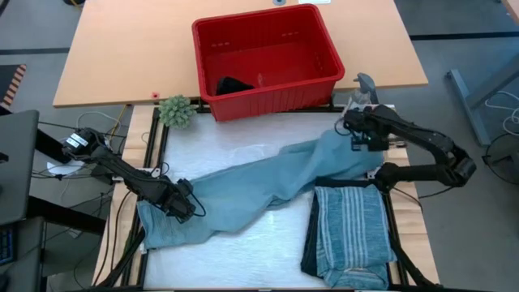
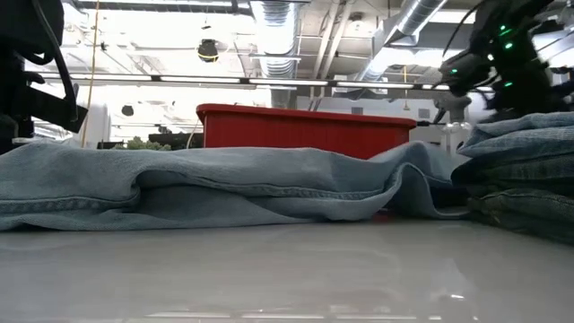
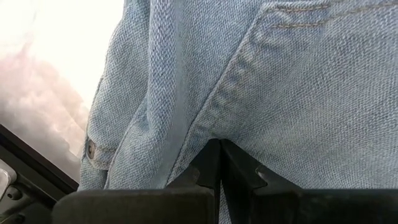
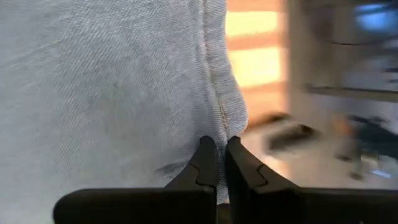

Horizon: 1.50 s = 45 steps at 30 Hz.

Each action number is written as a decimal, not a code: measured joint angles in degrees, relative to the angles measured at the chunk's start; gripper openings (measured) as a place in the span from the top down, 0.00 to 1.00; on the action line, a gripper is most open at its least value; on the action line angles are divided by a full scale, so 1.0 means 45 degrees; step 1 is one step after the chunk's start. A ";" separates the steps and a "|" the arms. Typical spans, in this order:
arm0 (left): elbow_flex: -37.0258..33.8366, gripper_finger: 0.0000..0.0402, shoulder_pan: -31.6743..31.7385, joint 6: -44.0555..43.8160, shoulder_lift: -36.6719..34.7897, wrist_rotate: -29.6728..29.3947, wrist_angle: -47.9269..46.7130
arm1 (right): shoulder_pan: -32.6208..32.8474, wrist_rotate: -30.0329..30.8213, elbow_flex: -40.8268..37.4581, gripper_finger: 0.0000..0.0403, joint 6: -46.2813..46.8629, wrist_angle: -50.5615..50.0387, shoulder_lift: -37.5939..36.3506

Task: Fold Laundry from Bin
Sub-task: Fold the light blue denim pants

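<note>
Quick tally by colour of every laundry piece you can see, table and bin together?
Light blue denim: 1, the jeans on the table
Blue-grey striped: 1, the folded shirt
Dark navy: 1, the folded piece beneath it
Black: 1, the item in the red bin
Total: 4

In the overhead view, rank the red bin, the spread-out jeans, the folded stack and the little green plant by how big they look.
1. Jeans
2. Bin, looks close to the jeans
3. Folded stack
4. Plant

We can read no text, label, brand, number or sign anywhere in these views, neither on the bright red rectangular plastic bin (image 1: 268, 61) nor on the light blue denim garment (image 1: 259, 191).
</note>
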 joint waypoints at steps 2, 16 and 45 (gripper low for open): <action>-0.0005 1.00 0.0000 0.0143 0.0000 0.0000 0.0000 | 0.0140 0.0730 -0.0010 0.92 0.0413 -0.0815 -0.0112; 0.2496 1.00 0.0019 0.0631 -0.0058 -0.1636 -0.1079 | -0.0099 0.2992 0.2059 0.43 -0.0476 -0.0644 -0.1863; 0.4303 1.00 -0.0061 0.1717 0.0024 -0.2395 0.2995 | 1.5183 -0.3828 0.2832 0.30 -1.0736 1.1192 0.4773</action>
